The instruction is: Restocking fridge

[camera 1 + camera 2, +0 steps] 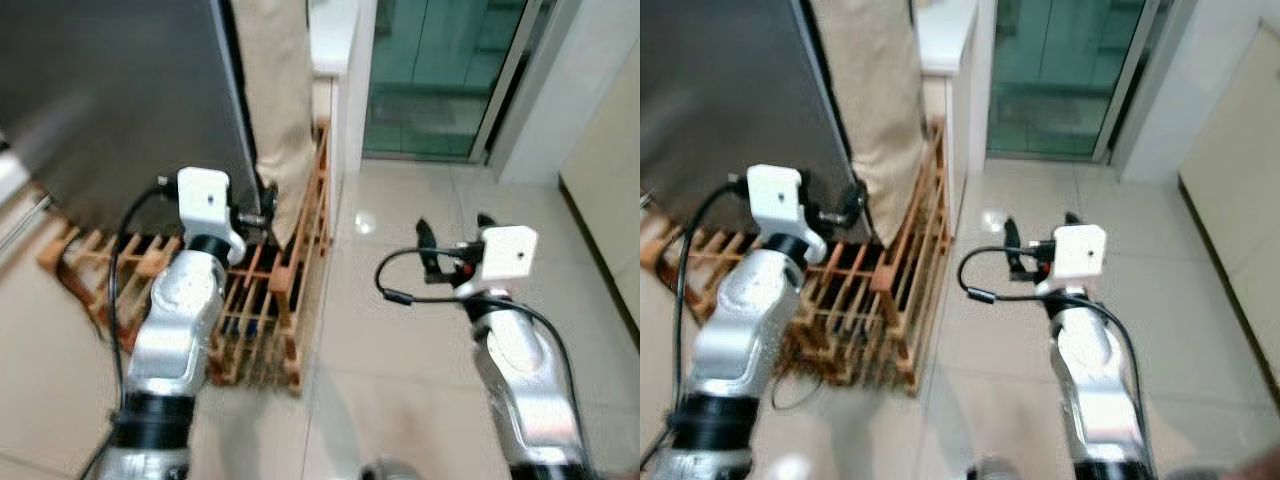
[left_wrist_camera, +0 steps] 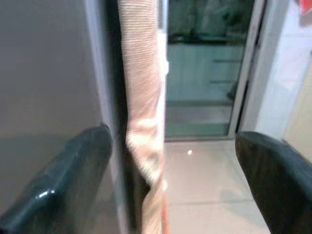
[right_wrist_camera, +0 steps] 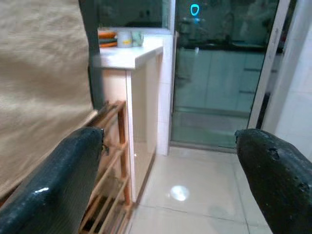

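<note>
I'm seeing a wooden rack (image 1: 270, 300) sitting on the tiled floor (image 1: 400, 330), a beige cloth (image 1: 285, 110) hanging over it, a glass door (image 1: 440, 70) standing beyond.

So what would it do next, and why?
Probably ease the left gripper forward onto the edge of the dark grey fridge door: its open fingers straddle that edge, nothing gripped yet. The right gripper hovers open over the tiled floor.

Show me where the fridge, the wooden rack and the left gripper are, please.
fridge (image 1: 120, 100): left eye view, on its grey side panel.
wooden rack (image 1: 290, 290): left eye view, on its right end frame.
left gripper (image 2: 175, 180): left wrist view, midway between its two open fingertips.
</note>
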Robot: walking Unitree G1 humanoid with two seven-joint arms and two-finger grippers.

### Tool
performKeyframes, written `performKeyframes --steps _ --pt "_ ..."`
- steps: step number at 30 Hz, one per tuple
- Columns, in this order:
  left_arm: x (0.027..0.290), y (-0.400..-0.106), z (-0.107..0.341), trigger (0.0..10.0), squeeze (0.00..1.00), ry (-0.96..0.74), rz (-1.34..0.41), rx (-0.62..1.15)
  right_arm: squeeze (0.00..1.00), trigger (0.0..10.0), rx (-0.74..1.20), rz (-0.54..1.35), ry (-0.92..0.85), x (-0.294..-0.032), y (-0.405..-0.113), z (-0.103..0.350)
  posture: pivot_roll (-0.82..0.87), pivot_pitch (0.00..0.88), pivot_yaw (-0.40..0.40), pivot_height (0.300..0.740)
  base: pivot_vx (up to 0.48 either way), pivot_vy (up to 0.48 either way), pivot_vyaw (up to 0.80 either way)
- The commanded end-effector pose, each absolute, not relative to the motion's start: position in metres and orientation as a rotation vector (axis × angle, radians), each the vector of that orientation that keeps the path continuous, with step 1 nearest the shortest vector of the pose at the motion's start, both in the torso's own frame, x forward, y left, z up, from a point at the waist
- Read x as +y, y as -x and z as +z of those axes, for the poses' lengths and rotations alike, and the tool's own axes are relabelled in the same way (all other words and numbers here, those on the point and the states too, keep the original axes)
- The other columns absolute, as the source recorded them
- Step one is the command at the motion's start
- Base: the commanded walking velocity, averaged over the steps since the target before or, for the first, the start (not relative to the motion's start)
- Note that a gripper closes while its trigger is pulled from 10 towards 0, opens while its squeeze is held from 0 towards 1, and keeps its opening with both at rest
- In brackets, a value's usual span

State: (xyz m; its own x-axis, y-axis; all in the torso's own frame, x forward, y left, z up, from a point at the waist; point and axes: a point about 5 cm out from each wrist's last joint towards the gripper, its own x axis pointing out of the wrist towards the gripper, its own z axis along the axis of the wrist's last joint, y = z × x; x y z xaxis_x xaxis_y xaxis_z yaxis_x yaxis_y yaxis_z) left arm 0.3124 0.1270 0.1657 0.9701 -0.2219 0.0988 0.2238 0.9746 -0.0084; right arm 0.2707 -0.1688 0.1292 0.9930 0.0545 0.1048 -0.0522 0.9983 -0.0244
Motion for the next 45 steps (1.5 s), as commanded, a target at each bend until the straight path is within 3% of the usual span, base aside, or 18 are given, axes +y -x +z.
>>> performKeyframes --steps 1,10,21,45 --pt "0.136 -0.313 0.176 10.0 0.0 0.004 -0.199 -0.137 0.0 10.0 -0.133 0.077 0.011 -0.161 -0.272 0.135 -0.06 0.0 0.053 0.74 0.0 0.0 0.0" --pt "0.138 -0.313 0.179 10.0 0.0 0.021 -0.189 -0.129 0.0 10.0 -0.134 0.078 0.014 -0.162 -0.272 0.136 -0.06 0.0 0.048 0.74 0.0 0.0 0.0" --pt "0.099 -0.339 0.173 10.0 0.0 0.157 -0.262 0.016 0.0 10.0 -0.134 0.073 0.005 -0.16 -0.276 0.137 -0.07 0.0 0.047 0.74 0.0 0.0 0.0" --pt "0.073 -0.374 0.192 10.0 0.0 0.182 -0.24 -0.019 0.0 10.0 -0.117 0.033 0.002 -0.165 -0.261 0.134 -0.12 0.0 0.076 0.74 0.0 0.0 0.0"
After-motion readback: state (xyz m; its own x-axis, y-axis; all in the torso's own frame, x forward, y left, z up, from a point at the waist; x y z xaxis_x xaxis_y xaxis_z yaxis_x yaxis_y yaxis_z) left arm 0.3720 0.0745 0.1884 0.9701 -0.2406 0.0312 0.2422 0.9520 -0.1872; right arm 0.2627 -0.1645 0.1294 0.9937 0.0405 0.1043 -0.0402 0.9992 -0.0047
